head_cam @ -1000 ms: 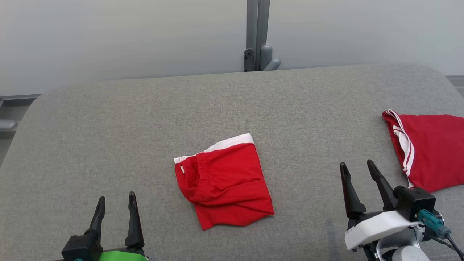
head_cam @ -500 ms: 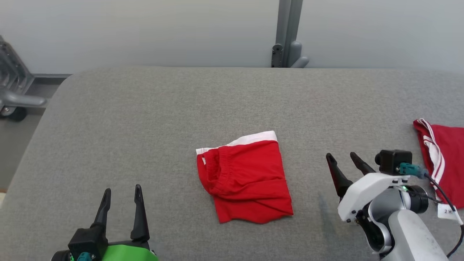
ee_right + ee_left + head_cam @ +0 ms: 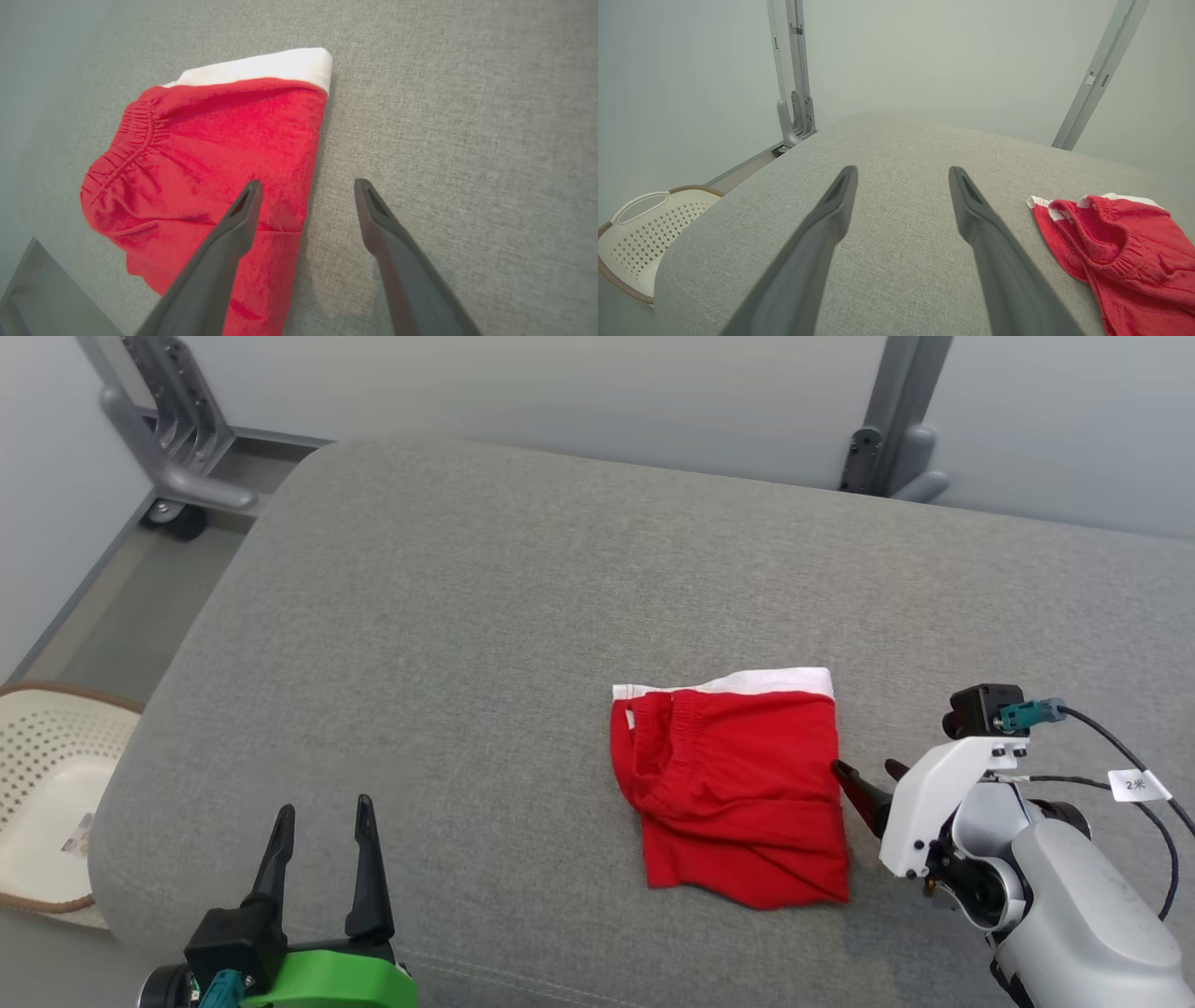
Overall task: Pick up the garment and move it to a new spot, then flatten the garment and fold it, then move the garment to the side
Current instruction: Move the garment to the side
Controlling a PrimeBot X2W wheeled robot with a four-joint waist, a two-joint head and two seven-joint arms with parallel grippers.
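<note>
The garment (image 3: 738, 789) is a pair of red shorts with a white band, folded into a small packet on the grey cushioned surface (image 3: 467, 616). My right gripper (image 3: 868, 775) is open just off the packet's right edge; in the right wrist view one finger hangs over the red cloth (image 3: 224, 149) and the other over bare grey fabric. My left gripper (image 3: 322, 812) stands open at the lower left, well clear of the shorts, which lie at the right of the left wrist view (image 3: 1120, 242). Nothing sits between either pair of fingers.
A cream perforated basket (image 3: 42, 784) stands on the floor beyond the surface's left edge. Grey metal frame posts rise at the back left (image 3: 173, 439) and back right (image 3: 892, 439). A cable with a white tag (image 3: 1131, 786) trails from my right wrist.
The head camera has turned left, bringing the basket into view and the other red cloth out. My right gripper has come close to the shorts' right edge. The left gripper shifted a little and stayed open.
</note>
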